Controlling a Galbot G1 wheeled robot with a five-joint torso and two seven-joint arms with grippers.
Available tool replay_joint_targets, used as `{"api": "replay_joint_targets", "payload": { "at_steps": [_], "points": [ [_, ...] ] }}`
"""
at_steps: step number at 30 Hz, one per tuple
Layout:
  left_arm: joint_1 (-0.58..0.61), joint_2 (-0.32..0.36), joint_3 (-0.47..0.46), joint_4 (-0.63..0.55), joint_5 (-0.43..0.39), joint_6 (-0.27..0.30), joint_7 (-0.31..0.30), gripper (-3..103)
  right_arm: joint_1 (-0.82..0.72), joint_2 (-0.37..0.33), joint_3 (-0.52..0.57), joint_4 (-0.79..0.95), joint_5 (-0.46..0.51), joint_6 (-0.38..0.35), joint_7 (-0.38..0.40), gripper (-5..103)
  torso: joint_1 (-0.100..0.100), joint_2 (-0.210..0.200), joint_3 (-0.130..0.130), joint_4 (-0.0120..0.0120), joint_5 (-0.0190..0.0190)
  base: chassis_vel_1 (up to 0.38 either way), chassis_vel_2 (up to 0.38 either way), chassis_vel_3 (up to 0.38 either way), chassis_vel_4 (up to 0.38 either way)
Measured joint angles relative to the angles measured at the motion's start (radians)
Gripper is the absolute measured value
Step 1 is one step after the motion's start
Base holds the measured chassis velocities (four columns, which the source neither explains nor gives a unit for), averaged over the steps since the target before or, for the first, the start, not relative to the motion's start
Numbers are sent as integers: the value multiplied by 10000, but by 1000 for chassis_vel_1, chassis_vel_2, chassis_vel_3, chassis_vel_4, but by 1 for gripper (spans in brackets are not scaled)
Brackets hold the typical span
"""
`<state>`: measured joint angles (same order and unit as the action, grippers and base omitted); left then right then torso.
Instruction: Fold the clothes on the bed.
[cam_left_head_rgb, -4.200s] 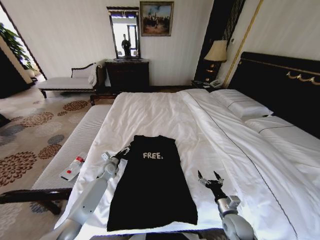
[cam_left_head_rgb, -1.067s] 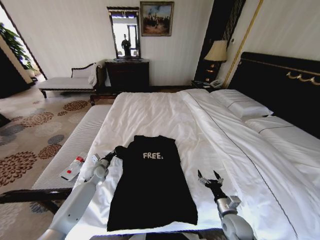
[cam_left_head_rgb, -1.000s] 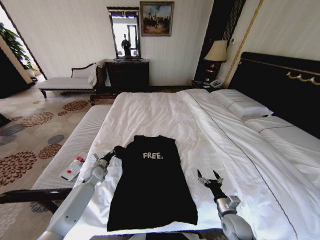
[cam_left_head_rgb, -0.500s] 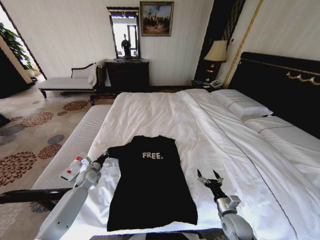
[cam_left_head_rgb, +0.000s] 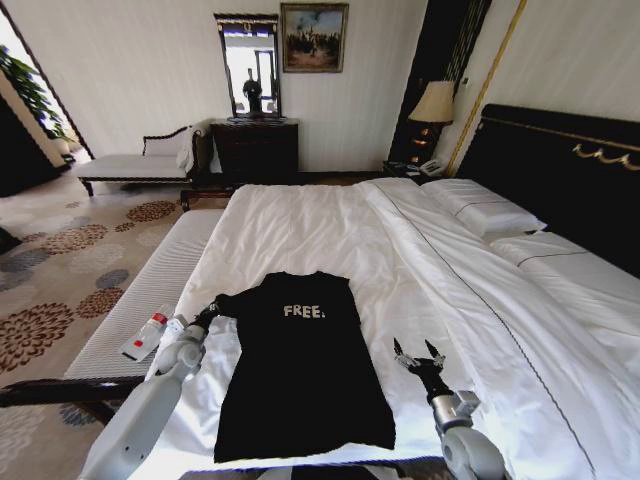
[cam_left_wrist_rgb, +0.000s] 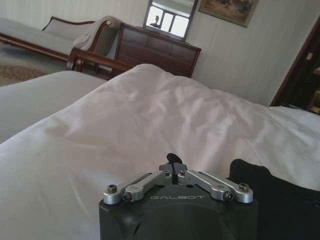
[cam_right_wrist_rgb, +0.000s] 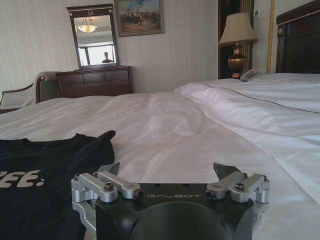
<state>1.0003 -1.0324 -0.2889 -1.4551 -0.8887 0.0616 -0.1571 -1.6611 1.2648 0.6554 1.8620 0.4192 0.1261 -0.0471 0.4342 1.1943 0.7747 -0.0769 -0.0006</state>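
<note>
Head view: a bench (cam_left_head_rgb: 150, 290) runs along the left edge of the bed (cam_left_head_rgb: 330, 225). Left gripper (cam_left_head_rgb: 207, 313), fingers closed on the tip of the sleeve of the black T-shirt (cam_left_head_rgb: 300, 365), which lies flat on the white duvet at the bed's near end. Right gripper (cam_left_head_rgb: 420, 357), fingers spread apart and empty, just beside the shirt's right edge.

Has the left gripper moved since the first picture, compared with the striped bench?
Yes. The left gripper, shut on the T-shirt sleeve, has moved outward toward the striped bench, pulling the sleeve out flat.
</note>
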Motion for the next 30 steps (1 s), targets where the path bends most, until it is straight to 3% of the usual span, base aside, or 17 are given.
{"api": "replay_joint_targets", "payload": {
  "at_steps": [1,6,7,8,10,15,21,30],
  "points": [
    [0,0,0,0,0,0,0,0,0,0,0,0,0,0,0,100,0,0,0,0,0,0,0,0,0],
    [-397,-29,1157,-579,2240,-6,-46,0,-49,-1,65,-3,16,32,-21,100,-1,0,0,-2,0,0,0,0,0],
    [-397,-29,1157,-579,2240,-6,-46,0,-49,-1,65,-3,16,32,-21,100,-1,0,0,-2,0,0,0,0,0],
    [-541,53,1723,-785,2971,-71,36,0,-55,-13,108,-2,51,36,-28,100,-1,0,0,-3,0,0,0,0,0],
    [-787,156,2441,-932,3675,-200,147,0,-59,-29,155,-2,104,43,-38,100,-1,0,0,-1,0,0,0,0,0],
    [-1401,326,3636,-886,4799,-624,372,0,-84,-31,243,-8,164,92,-77,100,-1,0,0,-2,0,0,0,0,0],
    [-1758,448,4615,-754,5344,-862,570,0,-115,-12,308,-32,176,137,-102,100,-1,0,0,-3,-1,0,0,0,0],
    [-1431,689,4981,-610,5809,-1147,878,0,-118,-35,360,-50,204,157,-120,100,-1,0,0,0,-1,0,0,0,0]
  ]
}}
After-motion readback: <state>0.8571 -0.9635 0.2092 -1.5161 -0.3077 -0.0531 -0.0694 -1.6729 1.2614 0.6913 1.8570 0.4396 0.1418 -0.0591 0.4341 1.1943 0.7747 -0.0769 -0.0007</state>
